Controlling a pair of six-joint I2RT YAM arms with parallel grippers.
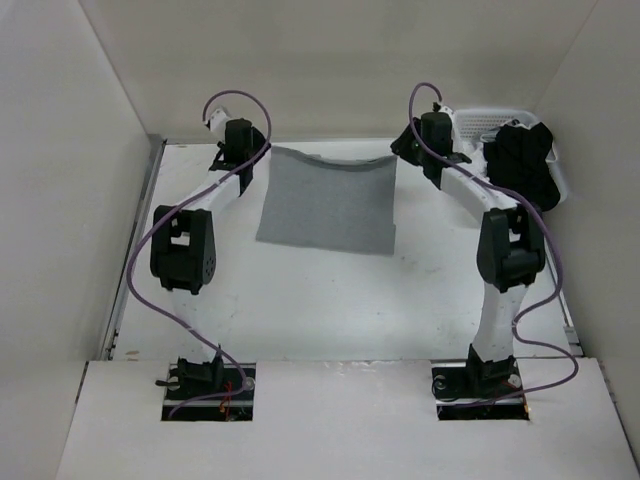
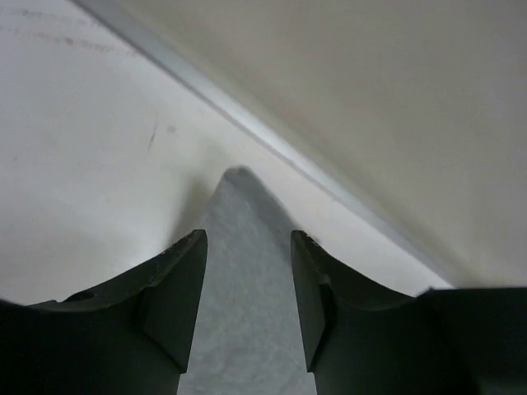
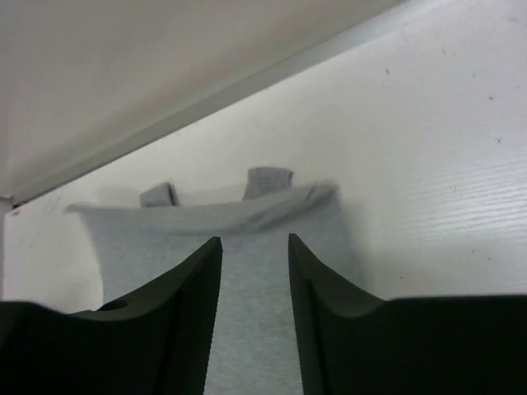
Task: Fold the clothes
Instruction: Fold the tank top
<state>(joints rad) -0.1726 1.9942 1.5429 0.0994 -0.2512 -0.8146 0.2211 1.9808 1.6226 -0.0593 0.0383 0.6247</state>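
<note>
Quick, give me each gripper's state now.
Left gripper: open, holding nothing, above the grey garment.
Right gripper: open, holding nothing.

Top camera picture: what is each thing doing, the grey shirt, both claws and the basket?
grey shirt: lying flat on the table, far edge rumpled.
left gripper: open, over a shirt corner.
right gripper: open, over the shirt's edge.
basket: holds a black garment.

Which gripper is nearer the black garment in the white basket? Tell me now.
Right. The right gripper is at the grey garment's far right corner, close to the black garment. The left gripper is at its far left corner, a garment's width farther away.
</note>
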